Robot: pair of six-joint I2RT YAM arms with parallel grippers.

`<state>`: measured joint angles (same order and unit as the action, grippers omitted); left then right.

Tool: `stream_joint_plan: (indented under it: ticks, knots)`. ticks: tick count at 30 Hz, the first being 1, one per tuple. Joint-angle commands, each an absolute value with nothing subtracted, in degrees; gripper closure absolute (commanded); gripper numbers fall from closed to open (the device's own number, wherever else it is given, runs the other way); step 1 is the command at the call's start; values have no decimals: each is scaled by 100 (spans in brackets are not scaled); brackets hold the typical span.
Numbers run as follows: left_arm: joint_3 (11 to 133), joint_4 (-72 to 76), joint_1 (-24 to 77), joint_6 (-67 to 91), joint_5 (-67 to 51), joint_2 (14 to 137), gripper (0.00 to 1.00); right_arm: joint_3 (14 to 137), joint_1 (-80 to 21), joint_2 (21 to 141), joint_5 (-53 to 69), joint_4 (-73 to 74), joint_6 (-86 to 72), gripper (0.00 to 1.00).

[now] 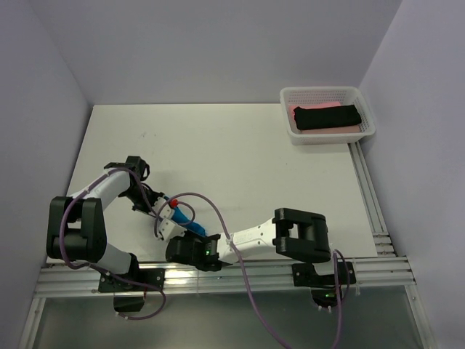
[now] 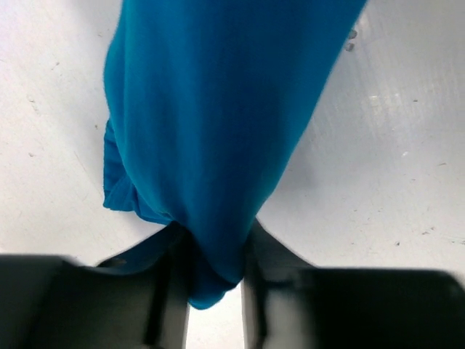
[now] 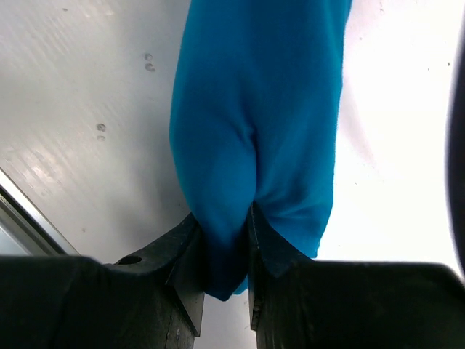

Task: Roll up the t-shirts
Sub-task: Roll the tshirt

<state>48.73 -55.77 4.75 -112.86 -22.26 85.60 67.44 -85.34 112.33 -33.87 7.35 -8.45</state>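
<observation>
The turquoise t-shirt [image 1: 186, 219] is a narrow bundle between my two grippers near the front of the table. My left gripper [image 1: 173, 215] is opening at one end of it; in the left wrist view the blue cloth [image 2: 211, 123] runs away from the gripper [image 2: 216, 280], still between the jaws. My right gripper [image 1: 197, 235] is shut on the other end; in the right wrist view the cloth [image 3: 261, 109] is pinched in the gripper [image 3: 225, 254]. A black t-shirt [image 1: 327, 117] lies rolled on a pink one [image 1: 314, 107] in the basket.
The white mesh basket [image 1: 320, 91] stands at the back right corner of the white table [image 1: 218, 145]. Grey walls close in the left, back and right. A metal rail [image 1: 378, 218] runs along the right edge and another along the front.
</observation>
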Motion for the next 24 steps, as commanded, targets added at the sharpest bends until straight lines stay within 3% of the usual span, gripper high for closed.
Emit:
stream_joint_plan:
  ticks: [1,3,7,10,16,24]
  knots:
    - [4614,-6284,536,-13430,-1898,8631,62,6144,-8341,11312,-2927,1802,-1169,100]
    - [4684,-6328,536,-13386,-1960,8648,55,6074,-8358,11233,-2979,1802,-1143,100]
    - [4676,-6250,536,-13316,-2118,8535,9,5942,-8420,11127,-3067,1854,-1081,100]
    - [4676,-6118,536,-13115,-2302,8438,0,5810,-8455,10995,-3059,1785,-1037,100]
    - [5123,-6328,36,-13305,-3100,8578,0,5503,-8499,10793,-3085,1688,-1055,100]
    - [5554,-6776,-1431,-13851,-4156,8666,0,5467,-8604,10749,-3120,1740,-1221,100]
